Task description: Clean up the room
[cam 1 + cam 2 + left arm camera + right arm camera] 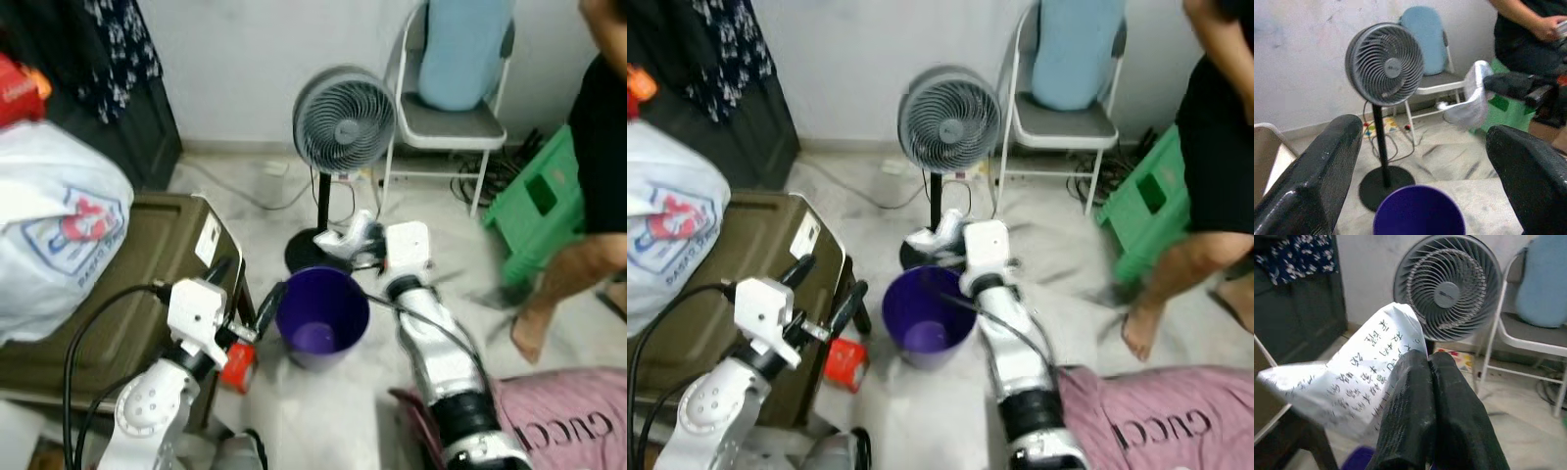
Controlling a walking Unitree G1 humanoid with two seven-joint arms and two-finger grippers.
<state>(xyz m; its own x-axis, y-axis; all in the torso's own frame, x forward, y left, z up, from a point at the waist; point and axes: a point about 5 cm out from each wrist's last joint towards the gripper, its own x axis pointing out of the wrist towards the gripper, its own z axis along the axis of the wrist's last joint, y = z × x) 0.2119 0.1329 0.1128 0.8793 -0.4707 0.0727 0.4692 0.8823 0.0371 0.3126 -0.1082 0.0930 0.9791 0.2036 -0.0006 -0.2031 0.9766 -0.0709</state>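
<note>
Two silver arms with white boxy wrist housings, the left arm (147,406) trailed by a looping black cable, the right arm (441,362) banded black, both ending in long black fingers (1317,171).

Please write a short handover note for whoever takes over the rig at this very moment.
Right gripper: shut on a white sheet of paper with handwriting, held above the far rim of the purple bin.
Left gripper: open, holding nothing, aimed at the bin from the near left side.
The bin stands on the floor in front of the grey fan, beside the brown trunk. A small red box lies on the floor by the trunk.
Done: paper picked up and carried to the bin.
Left: release the paper into the bin, then likely the red box. A person sits on the right; mind them.
</note>
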